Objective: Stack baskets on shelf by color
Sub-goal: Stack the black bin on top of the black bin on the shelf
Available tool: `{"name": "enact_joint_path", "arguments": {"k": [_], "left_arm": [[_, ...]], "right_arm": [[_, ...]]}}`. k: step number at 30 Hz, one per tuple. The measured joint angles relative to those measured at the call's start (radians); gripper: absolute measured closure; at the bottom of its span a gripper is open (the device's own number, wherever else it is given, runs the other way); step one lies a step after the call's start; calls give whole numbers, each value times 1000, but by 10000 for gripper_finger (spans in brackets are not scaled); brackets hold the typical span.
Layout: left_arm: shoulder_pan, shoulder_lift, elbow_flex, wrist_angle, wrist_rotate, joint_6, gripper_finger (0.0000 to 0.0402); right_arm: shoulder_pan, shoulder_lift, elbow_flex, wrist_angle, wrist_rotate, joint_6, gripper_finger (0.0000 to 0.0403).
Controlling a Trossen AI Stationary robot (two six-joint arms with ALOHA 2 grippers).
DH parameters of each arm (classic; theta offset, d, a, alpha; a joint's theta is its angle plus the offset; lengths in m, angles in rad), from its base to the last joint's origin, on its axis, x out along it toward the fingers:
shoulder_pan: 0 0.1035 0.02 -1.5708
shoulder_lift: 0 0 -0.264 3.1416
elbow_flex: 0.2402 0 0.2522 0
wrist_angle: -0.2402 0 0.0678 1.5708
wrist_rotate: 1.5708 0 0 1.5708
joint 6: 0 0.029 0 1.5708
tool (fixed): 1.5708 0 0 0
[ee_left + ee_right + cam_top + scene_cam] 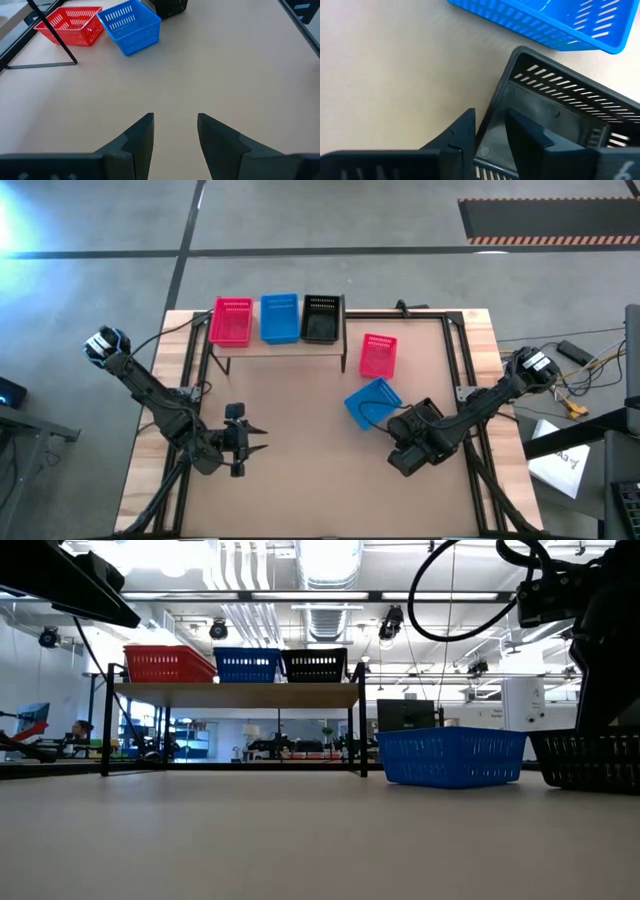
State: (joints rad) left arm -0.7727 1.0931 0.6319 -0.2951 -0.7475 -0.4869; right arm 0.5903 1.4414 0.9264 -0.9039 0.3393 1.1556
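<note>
On the shelf (278, 347) (235, 695) sit a red basket (231, 321), a blue basket (279, 318) and a black basket (322, 317) side by side. A loose red basket (378, 355) and a loose blue basket (372, 402) (450, 756) rest on their bottoms on the table right of the shelf. My right gripper (415, 436) (490, 117) is part open around the wall of another black basket (590, 760) (560, 100) just near of the blue one. My left gripper (258, 440) (175, 117) hovers open over bare table in front of the shelf. My right gripper straddles the black basket's wall near a corner (492, 107), one finger (462, 131) outside and the other finger (532, 134) inside. It comes from above, slanting. The basket stays upright, and in the low view its bottom looks level with the tabletop.
The shelf's black legs and end posts (345, 330) stand at the table's far side. A black frame rail (462, 360) runs along the table's right edge. Bare tabletop (300, 410) lies between the two arms. Cables and papers lie off the table to the right.
</note>
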Motion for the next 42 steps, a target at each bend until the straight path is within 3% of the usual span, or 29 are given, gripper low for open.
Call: {"name": "enact_joint_path", "arguments": {"k": [11, 15, 19, 23, 27, 30, 35, 39, 42], "left_arm": [[0, 0, 0, 4, 0, 0, 265], [0, 0, 0, 4, 0, -3, 265], [0, 0, 0, 5, 0, -4, 265], [0, 0, 0, 25, 0, -3, 265], [0, 0, 0, 29, -10, -3, 265], [0, 0, 0, 29, -26, -3, 265], [0, 0, 0, 33, -29, -3, 265], [0, 0, 0, 45, -32, -4, 265], [0, 5, 0, 53, -49, -3, 265]], "right_arm": [[0, 112, 0, 8, -7, -15, 282], [4, 125, 0, 7, -32, -16, 323], [27, 94, 20, 2, -123, -39, 383], [83, 71, 122, 9, -208, -153, 390], [122, 72, 285, 32, -218, -315, 390], [124, 82, 414, 45, -139, -503, 390], [80, 115, 606, 44, 126, -921, 390], [-34, 148, 743, 53, 288, -1216, 391], [-170, 179, 845, 58, 307, -1387, 391]]}}
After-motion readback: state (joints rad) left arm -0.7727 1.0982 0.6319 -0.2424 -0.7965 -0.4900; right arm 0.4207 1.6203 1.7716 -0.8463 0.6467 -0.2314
